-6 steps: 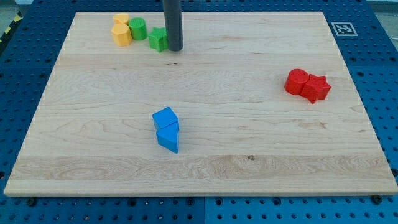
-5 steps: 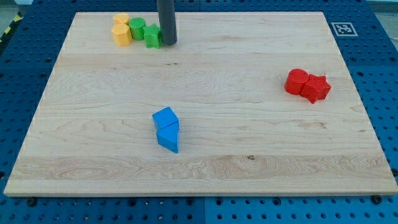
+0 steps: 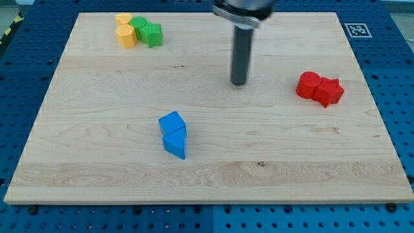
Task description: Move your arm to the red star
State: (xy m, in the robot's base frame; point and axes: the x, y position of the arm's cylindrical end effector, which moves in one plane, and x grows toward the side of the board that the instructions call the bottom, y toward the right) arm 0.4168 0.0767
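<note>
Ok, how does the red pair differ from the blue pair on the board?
The red pair sits at the view's right, level with my tip; the blue pair lies lower, left of centre. The red blocks sit side by side; the blue ones are stacked top to bottom in the view. Both pairs touch, and my tip touches neither.

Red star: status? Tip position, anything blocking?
My tip on open board, to the view's left of the red pair. Red star untouched, touching the red block on its left. That block sits between tip and star.
</note>
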